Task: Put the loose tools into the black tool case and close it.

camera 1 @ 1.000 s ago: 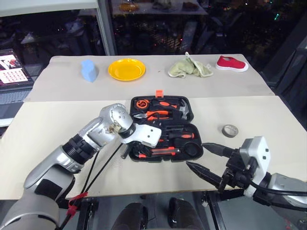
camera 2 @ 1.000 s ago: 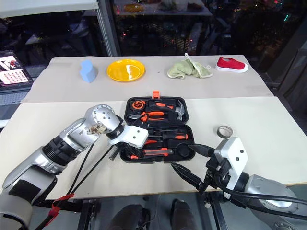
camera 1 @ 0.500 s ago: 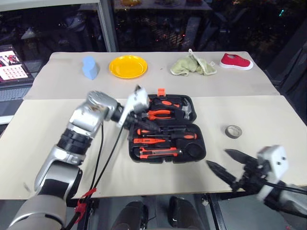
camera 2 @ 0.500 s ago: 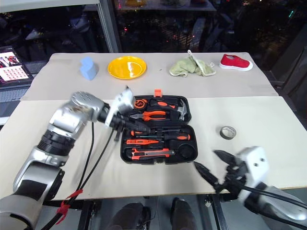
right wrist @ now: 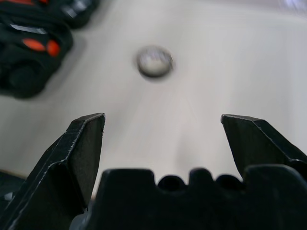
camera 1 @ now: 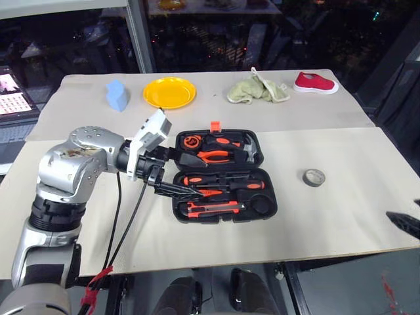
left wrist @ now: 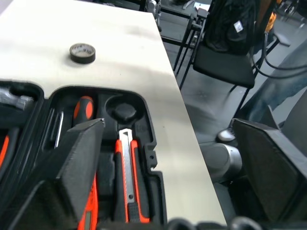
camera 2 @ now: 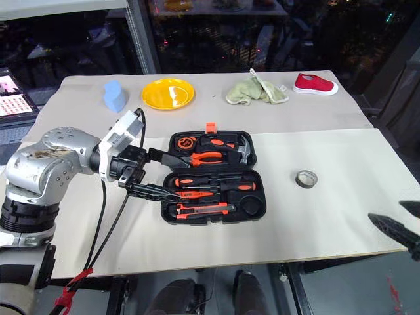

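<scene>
The black tool case (camera 1: 261, 172) lies open at the table's middle. Two black-and-orange screwdrivers (camera 1: 226, 184) and the orange utility knife (camera 1: 211, 209) sit in recesses of its near half, while the round recess (left wrist: 123, 111) holds a round black item. The small grey tape roll (camera 1: 314, 177) lies on the table to the right of the case. My left gripper (camera 1: 174, 172) hovers open just above the case's left end, nothing between its fingers (left wrist: 81, 158). My right gripper (camera 2: 398, 220) is open at the table's right front edge, pointing toward the tape roll (right wrist: 154, 61).
Orange-handled pliers (camera 1: 216, 156) and a hammer (camera 1: 248, 149) fill the case's far half. On the far table stand a yellow plate (camera 1: 170, 92), a blue block (camera 1: 117, 96), a green cloth (camera 1: 257, 90) and a red shoe (camera 1: 315, 83). A black chair (left wrist: 225, 57) stands past the table's near edge.
My left gripper rose from the case's near-left corner, turned and opened. My right arm swung far right, to the table's right front edge.
</scene>
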Tool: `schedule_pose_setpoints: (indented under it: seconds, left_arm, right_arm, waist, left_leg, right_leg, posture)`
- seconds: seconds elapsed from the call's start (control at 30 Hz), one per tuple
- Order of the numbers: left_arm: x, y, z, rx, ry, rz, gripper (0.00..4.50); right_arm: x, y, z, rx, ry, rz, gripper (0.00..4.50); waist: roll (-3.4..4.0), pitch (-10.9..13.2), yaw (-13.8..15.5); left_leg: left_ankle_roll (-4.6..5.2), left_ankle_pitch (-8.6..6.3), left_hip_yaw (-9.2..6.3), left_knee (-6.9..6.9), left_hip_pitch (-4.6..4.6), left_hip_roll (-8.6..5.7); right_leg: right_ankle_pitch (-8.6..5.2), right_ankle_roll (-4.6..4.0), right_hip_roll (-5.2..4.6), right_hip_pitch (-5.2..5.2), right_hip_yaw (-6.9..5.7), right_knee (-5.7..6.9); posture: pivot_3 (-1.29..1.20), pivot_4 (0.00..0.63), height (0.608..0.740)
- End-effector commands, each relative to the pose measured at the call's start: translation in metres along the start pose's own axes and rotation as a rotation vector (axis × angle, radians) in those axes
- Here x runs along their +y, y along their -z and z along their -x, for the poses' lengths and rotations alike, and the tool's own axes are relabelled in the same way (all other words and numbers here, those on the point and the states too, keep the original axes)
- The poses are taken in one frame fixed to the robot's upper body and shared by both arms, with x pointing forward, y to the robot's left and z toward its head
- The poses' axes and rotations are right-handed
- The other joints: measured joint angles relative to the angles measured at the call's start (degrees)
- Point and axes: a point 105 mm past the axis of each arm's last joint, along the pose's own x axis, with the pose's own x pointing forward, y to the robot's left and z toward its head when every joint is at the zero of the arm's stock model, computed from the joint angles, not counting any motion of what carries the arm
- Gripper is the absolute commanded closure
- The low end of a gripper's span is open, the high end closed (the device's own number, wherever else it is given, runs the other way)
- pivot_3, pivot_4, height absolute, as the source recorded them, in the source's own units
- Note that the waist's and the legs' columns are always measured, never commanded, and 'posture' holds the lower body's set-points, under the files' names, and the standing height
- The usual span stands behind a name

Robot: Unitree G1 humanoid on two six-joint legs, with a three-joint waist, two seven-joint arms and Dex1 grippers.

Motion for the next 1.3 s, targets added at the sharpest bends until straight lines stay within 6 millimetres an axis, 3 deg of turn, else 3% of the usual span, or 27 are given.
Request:
schedule_pose_setpoints:
  seconds: [0.03,0.17,0.27,0.33,0.43,0.57,0.7,0.9,1.03,1.17,1.23,1.3]
  left_arm:
    - [-0.007,-0.009,-0.001,0.01,0.011,-0.078,0.04]
    - [0.003,0.0,-0.007,0.055,-0.035,-0.125,0.04]
    - [-0.001,-0.002,-0.01,0.051,-0.012,-0.141,0.04]
    - [-0.004,-0.004,-0.01,0.049,-0.004,-0.146,0.04]
    - [-0.003,-0.004,-0.009,0.058,-0.024,-0.161,0.04]
    - [-0.003,-0.002,-0.008,0.067,-0.042,-0.169,0.04]
    - [-0.003,-0.005,-0.009,0.06,-0.051,-0.179,0.0]
    - [-0.003,-0.006,-0.01,0.057,-0.052,-0.183,0.0]
    - [-0.003,-0.007,-0.012,0.052,-0.046,-0.187,0.0]
    - [-0.004,-0.008,-0.014,0.052,-0.038,-0.196,0.0]
    - [-0.003,-0.007,-0.015,0.055,-0.033,-0.197,0.0]
    - [-0.004,-0.006,-0.016,0.062,-0.023,-0.198,0.0]
  right_arm:
    - [-0.003,-0.006,-0.035,0.122,-0.119,0.16,0.0]
    - [-0.004,-0.012,-0.074,0.159,-0.202,0.204,0.0]
    - [0.0,-0.012,-0.098,0.185,-0.252,0.23,0.0]
    - [0.002,-0.011,-0.109,0.199,-0.27,0.242,0.0]
    - [0.002,-0.008,-0.126,0.224,-0.263,0.299,0.0]
    - [-0.002,-0.004,-0.14,0.235,-0.237,0.318,0.0]
    - [-0.007,0.009,-0.15,0.274,-0.214,0.306,0.95]
    - [-0.016,0.009,-0.159,0.237,-0.167,0.276,3.1]
    - [-0.015,0.008,-0.15,0.219,-0.188,0.279,4.42]
    - [0.001,-0.007,-0.134,0.187,-0.278,0.29,4.42]
    - [0.02,-0.02,-0.127,0.147,-0.362,0.292,4.42]
    - [0.055,-0.036,-0.117,0.105,-0.514,0.307,4.42]
  waist:
    - [0.02,0.1,-0.4]
    - [0.04,0.2,-0.2]
    - [0.04,0.2,0.0]
    - [0.03,0.2,0.1]
    - [0.07,0.2,0.3]
    - [0.09,0.2,0.2]
    - [0.09,0.2,0.2]
    - [0.09,0.2,0.0]
    - [0.09,0.2,0.1]
    - [0.1,0.2,0.2]
    - [0.11,0.2,0.1]
    - [0.11,0.2,-0.3]
  left_leg:
    - [-0.07,0.05,0.03,0.0,0.09,0.02]
    - [0.24,0.2,-0.02,-0.01,0.5,0.19]
    - [0.39,0.15,0.01,-0.03,0.42,0.16]
    - [-0.02,0.38,0.0,0.02,0.1,0.15]
    - [-0.03,0.39,-0.04,0.01,-0.5,-0.08]
    - [-0.04,0.4,-0.12,-0.03,-0.84,-0.19]
    - [-0.06,0.41,-0.14,-0.01,-0.94,-0.24]
    - [-0.15,0.45,-0.13,-0.02,-0.59,-0.23]
    - [-0.26,0.5,-0.15,-0.03,-0.36,-0.21]
    - [-0.28,0.54,-0.18,0.0,-0.36,-0.22]
    - [-0.26,0.53,-0.18,-0.01,-0.37,-0.22]
    - [-0.25,0.52,-0.17,-0.02,-0.37,-0.17]
  right_leg:
    - [0.01,0.0,-0.01,0.12,-0.04,0.0]
    - [-0.03,-0.02,0.13,0.61,-0.19,-0.06]
    - [-0.03,-0.06,0.11,0.53,-0.15,-0.09]
    - [0.26,-0.52,0.1,0.19,-0.15,-0.09]
    - [0.31,-0.56,0.05,-0.6,-0.18,0.04]
    - [0.32,-0.55,0.0,-0.9,-0.27,-0.03]
    - [0.32,-0.55,0.05,-0.98,-0.3,-0.04]
    - [0.37,-0.57,0.05,-0.65,-0.25,-0.01]
    - [0.38,-0.59,0.09,-0.45,-0.2,0.02]
    - [0.4,-0.6,0.11,-0.43,-0.2,0.08]
    - [0.41,-0.6,0.11,-0.46,-0.19,0.08]
    - [0.41,-0.61,0.08,-0.5,-0.15,0.07]
  posture:
    - [0.0,0.15,0.74]
    - [0.0,0.15,0.74]
    - [0.0,0.15,0.74]
    - [0.0,0.15,0.74]
    - [0.0,0.15,0.74]
    - [0.0,0.15,0.74]
    - [0.0,0.15,0.74]
    - [0.0,0.15,0.74]
    - [0.0,0.15,0.74]
    - [0.0,0.15,0.74]
    - [0.0,0.15,0.74]
    - [0.0,0.15,0.74]
